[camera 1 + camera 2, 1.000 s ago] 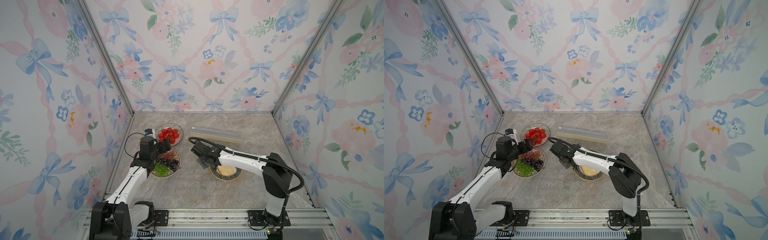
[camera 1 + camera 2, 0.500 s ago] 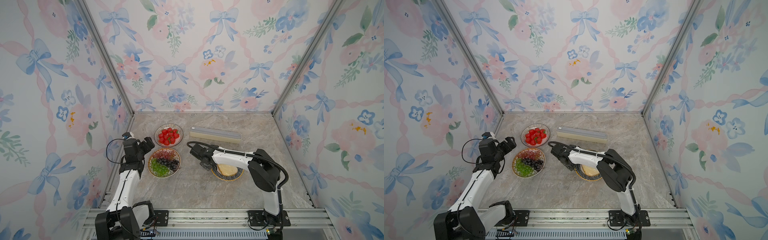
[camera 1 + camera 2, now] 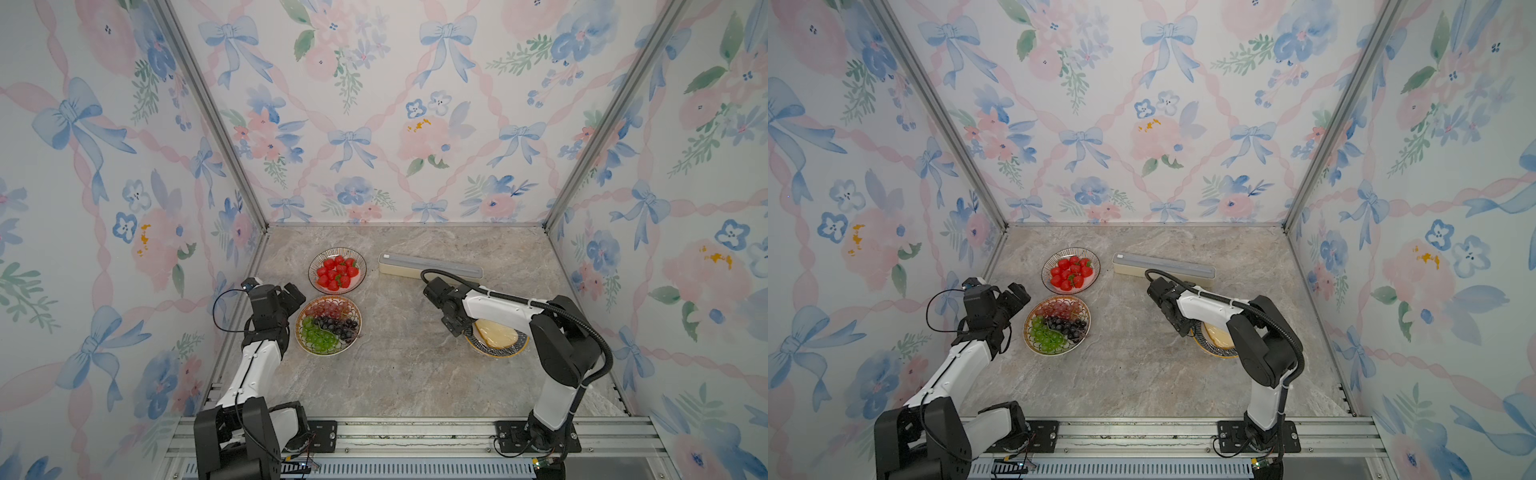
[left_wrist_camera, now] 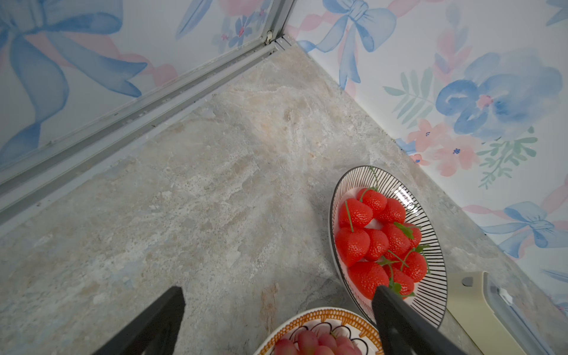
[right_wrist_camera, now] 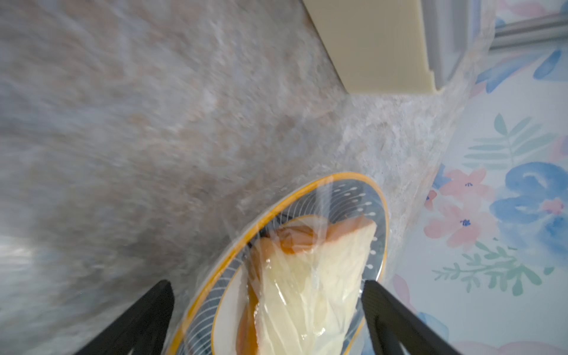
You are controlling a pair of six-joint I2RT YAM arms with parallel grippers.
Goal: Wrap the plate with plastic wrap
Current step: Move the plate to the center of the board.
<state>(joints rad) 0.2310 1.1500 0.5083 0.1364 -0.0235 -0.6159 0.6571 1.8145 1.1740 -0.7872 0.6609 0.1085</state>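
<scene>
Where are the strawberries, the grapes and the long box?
strawberries point(image 3: 337, 273): in a top view, middle of pile
grapes point(image 3: 336, 325): in a top view, dark bunch
long box point(image 3: 432, 264): in a top view, grey-blue top

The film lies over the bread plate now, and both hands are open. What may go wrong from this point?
1. The plastic wrap looks loose and creased over the plate. The open right hand is close over it and may snag the film and pull it off.
2. The open left hand hangs close by the strawberry plate and may bump it.
</scene>
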